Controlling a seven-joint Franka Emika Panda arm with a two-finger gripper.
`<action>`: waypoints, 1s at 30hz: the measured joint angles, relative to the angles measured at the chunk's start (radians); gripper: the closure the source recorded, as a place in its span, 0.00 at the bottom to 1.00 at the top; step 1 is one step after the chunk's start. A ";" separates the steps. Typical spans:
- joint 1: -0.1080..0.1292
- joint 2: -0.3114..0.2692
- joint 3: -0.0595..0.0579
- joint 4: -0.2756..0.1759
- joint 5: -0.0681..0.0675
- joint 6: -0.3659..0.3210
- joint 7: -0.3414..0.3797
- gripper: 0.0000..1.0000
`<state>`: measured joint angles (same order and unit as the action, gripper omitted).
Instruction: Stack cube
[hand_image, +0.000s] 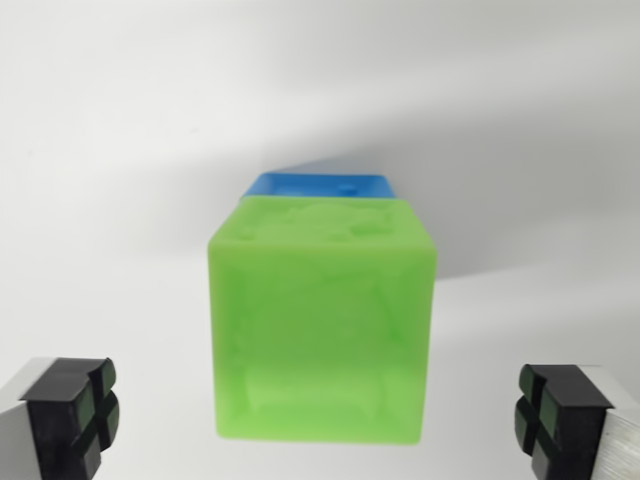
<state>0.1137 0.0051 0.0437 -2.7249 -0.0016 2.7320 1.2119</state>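
A: What's in the wrist view?

B: A translucent bright-green plastic cube (322, 320), dead centre, sitting on a second cube on a plain white matte surface (120, 150). Top face and a sliver of a side face show; the top has shallow round dimples.

A: And the 2nd one?

B: A solid blue plastic cube (320, 185), right behind the green cube from this angle. Only a thin strip of its side shows above the green cube's upper edge (rest is hidden). Only the blue one looks to be on the surface, with the green one stacked on it.

A: Tool?

B: The tool (320, 415) is spread wide apart. Black-padded fingertips (75, 410) sit in the bottom corners, one at the wrist view's left, the other at the wrist view's right, each w/ silver metal behind it. Green cube lies between them, approx. midway, w/ clear white gaps on both sides. Nothing clamped, no contact.

A: Pads look ok?

B: Cross-shaped grooves in the black rubber, some greenish tint in the recesses. That's all I can make out.

A: Shadows?

B: Soft grey one on the surface behind the cubes, spreading to the wrist view's right.
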 joint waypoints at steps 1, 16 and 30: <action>0.000 -0.012 0.000 0.000 0.001 -0.011 -0.001 0.00; 0.003 -0.193 0.000 0.014 0.012 -0.206 -0.008 0.00; 0.003 -0.329 0.000 0.067 0.016 -0.394 -0.012 0.00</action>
<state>0.1170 -0.3240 0.0435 -2.6576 0.0141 2.3376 1.2003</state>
